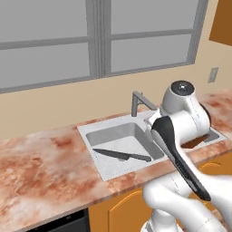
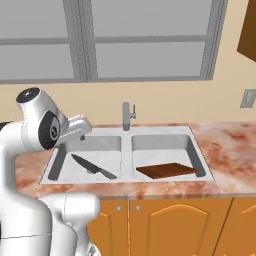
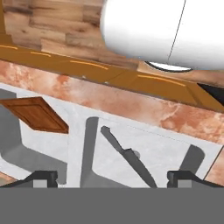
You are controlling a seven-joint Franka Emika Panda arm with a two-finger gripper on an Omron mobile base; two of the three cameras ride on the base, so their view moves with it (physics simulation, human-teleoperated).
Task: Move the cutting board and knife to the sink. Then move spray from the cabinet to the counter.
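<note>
Gripper (image 3: pixel 112 178) at hand view's bottom edge, jaws wide open, empty, above the knife (image 3: pixel 127 156) in the sink (image 2: pixel 127 141). Cutting board (image 2: pixel 166 171) leans in the other basin, right of centre. Likely next: retract upward w/o snagging, then go for the spray.

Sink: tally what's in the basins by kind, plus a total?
Knife: 1, in the left basin of the sink
Cutting board: 1, in the right basin
Total: 2
</note>
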